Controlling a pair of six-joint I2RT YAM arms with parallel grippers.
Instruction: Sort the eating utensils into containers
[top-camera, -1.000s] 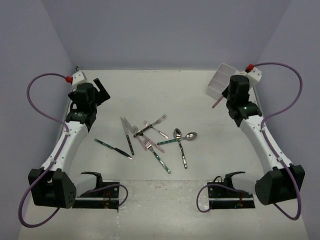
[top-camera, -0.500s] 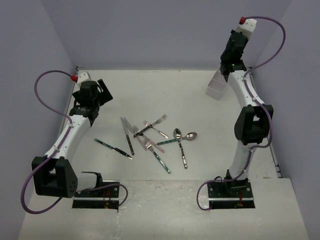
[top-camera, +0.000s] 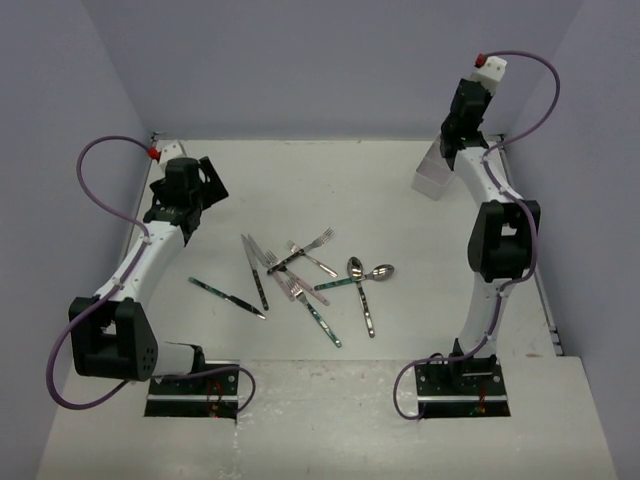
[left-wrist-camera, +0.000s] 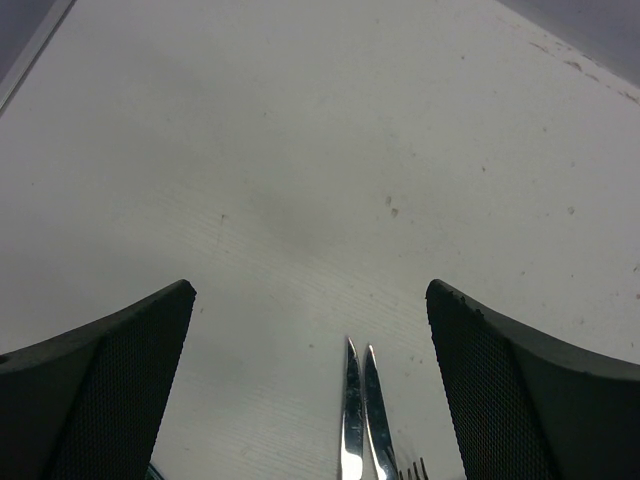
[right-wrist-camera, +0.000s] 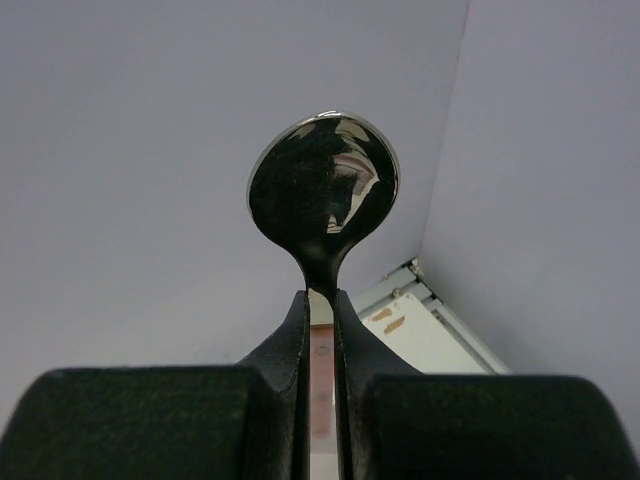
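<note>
The right claw is pressed together on the neck of a spoon, just under the bowl. The bowl stands upright above the fingertips, its dark, shiny face turned to the wrist camera, and a pinkish strip shows in the slit between the fingers. From above, the right arm stands tall over the far right corner of the desk, its wrist well above the surface. The white bin sits in that same corner, partly hidden behind the arm; I cannot tell what lies in its compartments.

The left claw is spread wide and grips nothing. It hangs near the left edge of the desk, toward the far side. In its wrist view the tips of two knives lie side by side on the desk between the fingers, with fork tines just beside them at the bottom edge.

The other utensils lie in a loose, crossing heap at the middle of the desk, well apart from the bin. One green-handled knife lies alone to the left of the heap.
</note>
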